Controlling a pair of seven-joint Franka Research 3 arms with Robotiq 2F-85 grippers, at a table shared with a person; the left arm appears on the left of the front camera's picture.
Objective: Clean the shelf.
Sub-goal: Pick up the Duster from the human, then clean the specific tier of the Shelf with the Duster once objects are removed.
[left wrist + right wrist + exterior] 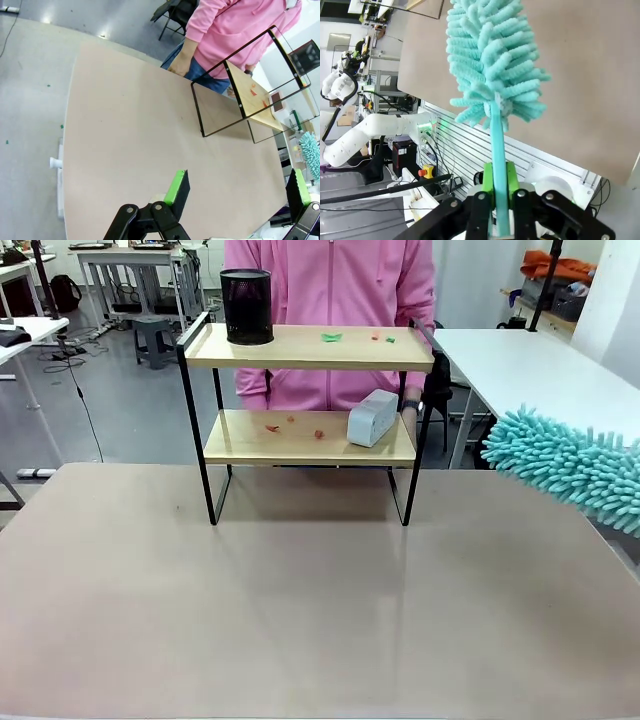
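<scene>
The shelf (pixel 300 348) stands at the far edge of the worktop (pixel 300 620), its long axis left to right, front to the robot. On it: black cup (pixel 246 306) top left, grey box (pixel 372 417) lower right. Right of it, the right tool (pixel 499 181) grips a duster (pixel 570 465); the left tool (pixel 239 182) is open, empty.

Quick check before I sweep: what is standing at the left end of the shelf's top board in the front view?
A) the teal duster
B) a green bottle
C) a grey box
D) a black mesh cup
D: the black mesh cup stands at the left end of the top board of the shelf; the grey box lies on the lower board.
</scene>
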